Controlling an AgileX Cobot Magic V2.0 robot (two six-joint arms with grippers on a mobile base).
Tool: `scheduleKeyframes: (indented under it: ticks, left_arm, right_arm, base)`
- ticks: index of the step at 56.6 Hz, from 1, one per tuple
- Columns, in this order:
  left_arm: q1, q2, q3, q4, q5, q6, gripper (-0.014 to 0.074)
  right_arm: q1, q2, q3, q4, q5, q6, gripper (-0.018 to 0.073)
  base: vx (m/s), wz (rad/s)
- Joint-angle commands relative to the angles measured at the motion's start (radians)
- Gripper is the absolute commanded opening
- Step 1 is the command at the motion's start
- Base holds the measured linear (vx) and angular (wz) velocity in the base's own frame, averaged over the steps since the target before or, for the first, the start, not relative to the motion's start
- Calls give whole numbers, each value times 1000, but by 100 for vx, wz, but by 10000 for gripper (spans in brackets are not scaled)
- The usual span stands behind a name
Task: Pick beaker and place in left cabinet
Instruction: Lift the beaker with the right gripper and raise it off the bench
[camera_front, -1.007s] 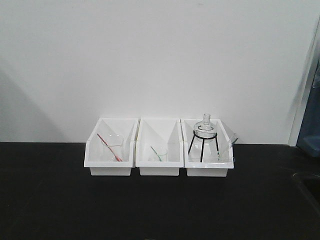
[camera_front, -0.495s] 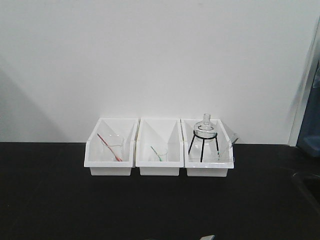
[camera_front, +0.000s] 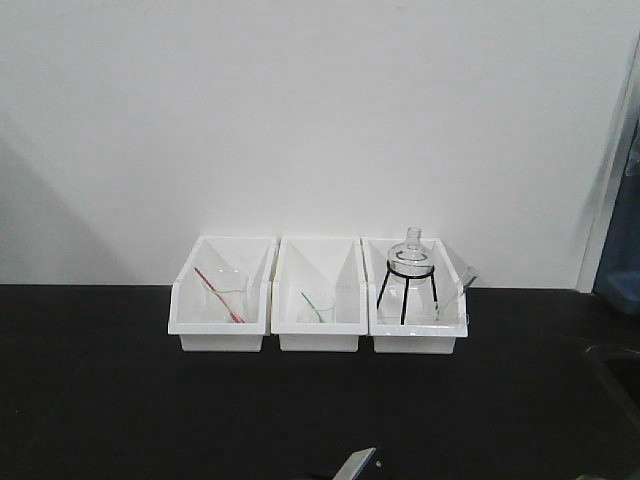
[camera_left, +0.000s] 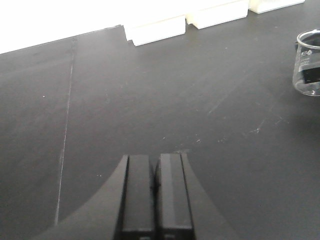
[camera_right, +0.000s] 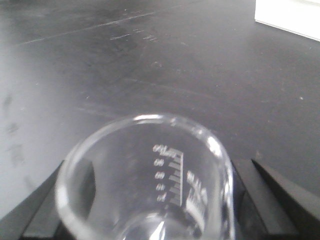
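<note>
**Change:** a grey sliver (camera_front: 355, 465) now pokes up at the bottom edge of the front view, well in front of the bin row (camera_front: 318, 342). A second ago that edge held nothing, and half a second ago only a small pale tip further right. We judge it to be part of an arm reaching forward, so the pick is under way. Which arm it is, we cannot tell.

**Left of the bin row:** bare black desk (camera_front: 90, 400) with one seam (camera_left: 65, 125) running front to back. The left gripper (camera_left: 155, 195) hangs over it, fingers (camera_left: 137, 195) pressed together with nothing between them.

**In the bin row, left to right:** glass with red rod (camera_front: 226, 293); small glass with green rod (camera_front: 318, 307); flask on black tripod (camera_front: 410, 270). None is ours.

**In front of the bin row, toward its middle:** the beaker (camera_right: 145, 200), upright, seemingly standing on the desk. The right gripper (camera_right: 157, 167) straddles it, one of its black fingers (camera_right: 280, 195) on each side. Whether they press the glass, we cannot tell.

**Room:** open desk lies between the beaker and the bin row, and the bins' front walls are the nearest hard edge. Right of the bin row there is a dark lip (camera_front: 610, 360) in the desk, nature unclear. We take the left cabinet to be the left white bin. We judge that a leftward carry must clear the idle left gripper.
</note>
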Motion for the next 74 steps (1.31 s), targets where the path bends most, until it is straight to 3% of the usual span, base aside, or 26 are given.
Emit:
scheduleKeyframes:
  ticks: [1, 11, 22, 33, 44, 58, 74]
  left_arm:
    - [-6, -10, -19, -5, -82, -1, -6]
    - [-6, -10, -19, -5, -82, -1, -6]
    - [-6, -10, -19, -5, -82, -1, -6]
    - [-6, -10, -19, -5, -82, -1, -6]
    - [-6, -10, -19, -5, -82, -1, -6]
    - [-6, -10, -19, -5, -82, -1, -6]
    - [-6, -10, -19, -5, -82, -1, -6]
  right_arm:
    - [0, -39, -28, 11, -70, 1, 578]
    - [0, -40, -28, 7, -67, 9, 489]
    - [0, -80, -28, -18, -58, 189, 298]
    - [0, -229, -28, -48, 77, 213, 147]
    - [0, -409, -77, -82, 281, 254, 145]
    - [0, -542, -278, -240, 478, 510, 145]
    - [7, -580, -431, -447, 561, 743, 135]
  base:
    - [0, 0]
    - [0, 0]
    - [0, 0]
    - [0, 0]
    - [0, 0]
    - [0, 0]
    - [0, 0]
